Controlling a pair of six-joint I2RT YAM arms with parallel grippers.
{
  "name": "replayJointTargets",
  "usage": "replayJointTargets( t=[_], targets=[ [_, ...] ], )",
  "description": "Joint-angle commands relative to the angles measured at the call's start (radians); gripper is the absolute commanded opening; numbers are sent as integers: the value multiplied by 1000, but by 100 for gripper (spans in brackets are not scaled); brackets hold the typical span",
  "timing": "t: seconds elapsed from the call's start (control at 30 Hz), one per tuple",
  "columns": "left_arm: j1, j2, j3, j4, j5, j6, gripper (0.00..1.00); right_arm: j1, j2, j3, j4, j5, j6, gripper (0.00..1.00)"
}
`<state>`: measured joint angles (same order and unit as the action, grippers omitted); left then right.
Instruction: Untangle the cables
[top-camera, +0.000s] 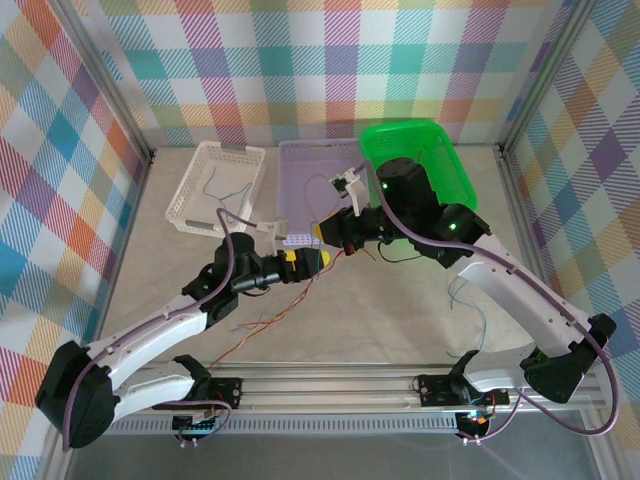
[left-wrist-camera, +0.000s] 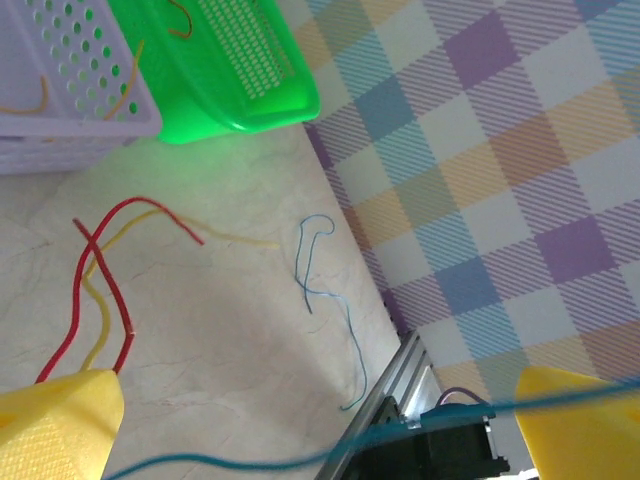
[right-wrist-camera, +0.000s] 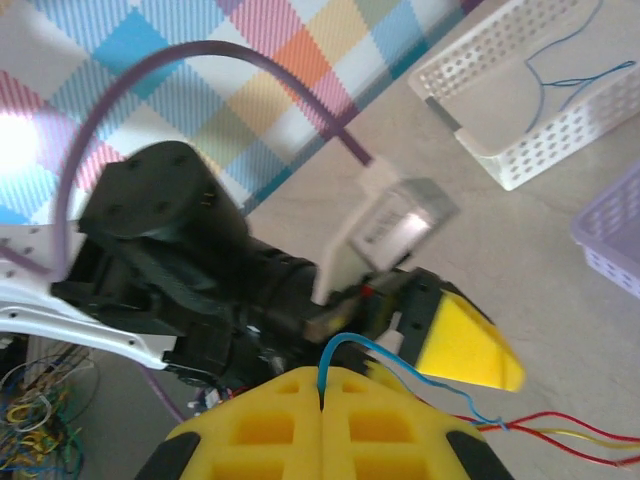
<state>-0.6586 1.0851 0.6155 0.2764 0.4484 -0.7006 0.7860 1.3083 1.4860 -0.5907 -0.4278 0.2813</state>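
Top external view: bench (top-camera: 400, 320) with loose cables (top-camera: 268, 330) at its middle — right tool (right-wrist-camera: 322, 395) pinched together on a blue cable (right-wrist-camera: 350, 343), left tool (left-wrist-camera: 318, 425) spread wide with that cable crossing its gap — red cable (left-wrist-camera: 112, 292) and yellow cable (left-wrist-camera: 240, 240) crossed on the bench.

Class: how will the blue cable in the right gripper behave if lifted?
Probably floppy: the blue cable curls loosely from the shut right gripper. Likely light, being thread-thin. May drag the red cable it meets.
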Motion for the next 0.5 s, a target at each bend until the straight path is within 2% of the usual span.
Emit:
replayJointTargets(
  t=[0.0, 0.03, 0.07, 0.1, 0.13, 0.23, 0.27, 0.37, 0.43, 0.47],
  targets=[
    [-22, 40, 51, 52, 15, 50, 98, 6, -6, -13, 60, -98, 29, 0],
    [-25, 52, 59, 56, 11, 50, 94, 6, -5, -19, 62, -103, 34, 0],
    [-31, 64, 67, 60, 9, 53, 85, 6, -4, -21, 63, -108, 37, 0],
    [-33, 71, 73, 65, 9, 55, 70, 6, -4, -24, 63, -111, 39, 0],
    [-36, 77, 80, 60, 0, 60, 49, 6, -7, -27, 60, -105, 39, 0],
    [-39, 77, 93, 41, -24, 67, 3, 6, -21, -36, 54, -81, 40, 0],
    [-39, 73, 99, 20, -37, 74, 0, 6, -25, -38, 51, -70, 40, 0],
    [-39, 57, 116, -27, -68, 99, 0, 6, -48, -58, 40, -14, 41, 0],
    [-39, 41, 123, -68, -128, 100, 0, 5, -77, -86, 40, 53, 55, 0],
    [-39, 38, 130, -84, -151, 98, 0, 4, -95, -108, 51, 74, 61, 8]
  ],
)
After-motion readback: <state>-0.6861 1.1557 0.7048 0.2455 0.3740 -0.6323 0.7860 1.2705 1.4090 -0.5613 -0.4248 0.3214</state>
